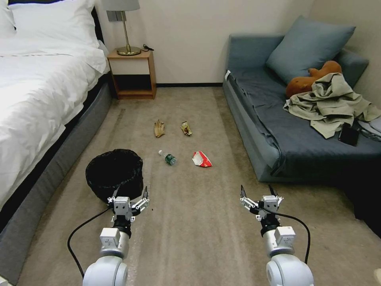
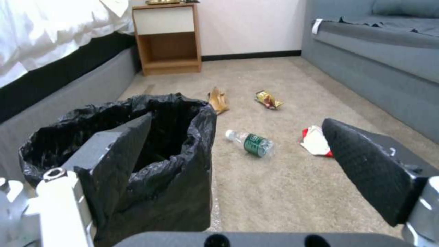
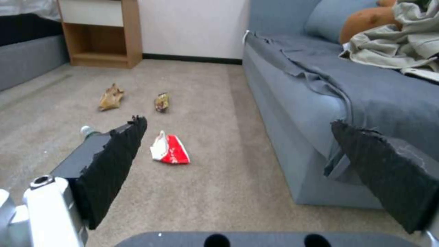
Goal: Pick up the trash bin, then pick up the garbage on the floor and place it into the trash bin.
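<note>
The left gripper, its black fingers spread wide and grasping nothing, is hovering just at the near side of the small round trash bin lined with a crinkled black plastic bag; in the left wrist view one finger is lying in line with the bin's rim while the other is reaching over bare carpet. The right gripper is likewise hanging released over the beige carpet, near the grey-blue sofa. The bin is standing upright on the floor beside the white-sheeted bed. Beyond it, the garbage is lying scattered: a small clear bottle with a green label, a red-and-white crushed packet, a crumpled brown paper bag and a gold-yellow snack wrapper.
</note>
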Robot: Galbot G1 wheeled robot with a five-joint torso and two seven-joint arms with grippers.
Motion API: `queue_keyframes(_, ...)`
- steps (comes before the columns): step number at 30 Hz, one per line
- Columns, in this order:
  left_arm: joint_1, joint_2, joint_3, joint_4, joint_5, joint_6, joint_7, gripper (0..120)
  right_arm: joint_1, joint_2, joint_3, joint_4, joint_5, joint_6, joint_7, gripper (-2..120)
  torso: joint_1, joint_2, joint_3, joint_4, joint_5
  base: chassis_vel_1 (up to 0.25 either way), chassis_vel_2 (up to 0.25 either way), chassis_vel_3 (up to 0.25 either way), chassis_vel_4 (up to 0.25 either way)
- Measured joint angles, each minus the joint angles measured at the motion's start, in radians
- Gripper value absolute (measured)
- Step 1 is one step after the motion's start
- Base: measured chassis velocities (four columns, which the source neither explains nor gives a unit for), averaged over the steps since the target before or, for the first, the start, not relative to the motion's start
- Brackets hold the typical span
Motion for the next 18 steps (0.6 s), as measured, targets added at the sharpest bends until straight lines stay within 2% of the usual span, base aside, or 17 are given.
queue_keyframes(18,0.002,0.0,0.001,-0.002,0.002,0.0,-0.001,100,-0.004,0.0,0.002,0.005,-0.003,0.001,0.0,100,0.0,0.0,0.0,0.0,0.0,0.0,0.0,0.0,0.0)
